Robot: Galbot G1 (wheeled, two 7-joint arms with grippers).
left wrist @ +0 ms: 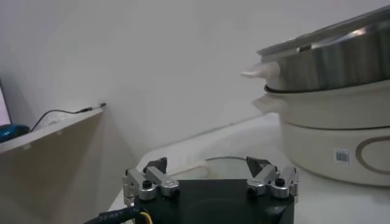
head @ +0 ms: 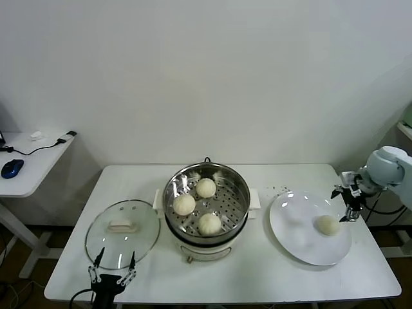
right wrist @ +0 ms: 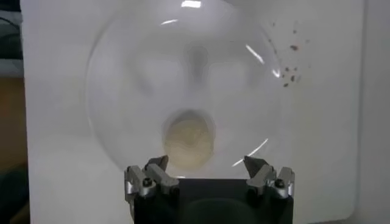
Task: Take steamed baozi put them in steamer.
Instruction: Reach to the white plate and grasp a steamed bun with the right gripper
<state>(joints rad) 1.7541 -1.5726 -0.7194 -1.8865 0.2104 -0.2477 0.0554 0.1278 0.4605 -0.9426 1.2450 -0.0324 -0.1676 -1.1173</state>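
Note:
Three steamed baozi (head: 206,187) (head: 184,205) (head: 209,224) lie on the perforated tray of the steamer (head: 175,183), a shiny steel pot on a cream base at the table's middle. A fourth baozi (head: 327,224) (right wrist: 189,139) rests on the white plate (head: 296,225) at the right. My right gripper (head: 346,203) (right wrist: 206,163) hovers open just right of that plate, above the bun and clear of it. My left gripper (head: 113,262) (left wrist: 207,164) stands open at the table's front left edge, empty, with the steamer's base (left wrist: 329,143) off to its side.
A round glass lid (head: 122,232) with a cream handle lies flat left of the steamer, just beyond my left gripper. A side desk (head: 29,161) with a blue mouse and cable stands at far left. Small crumbs (head: 280,188) dot the table behind the plate.

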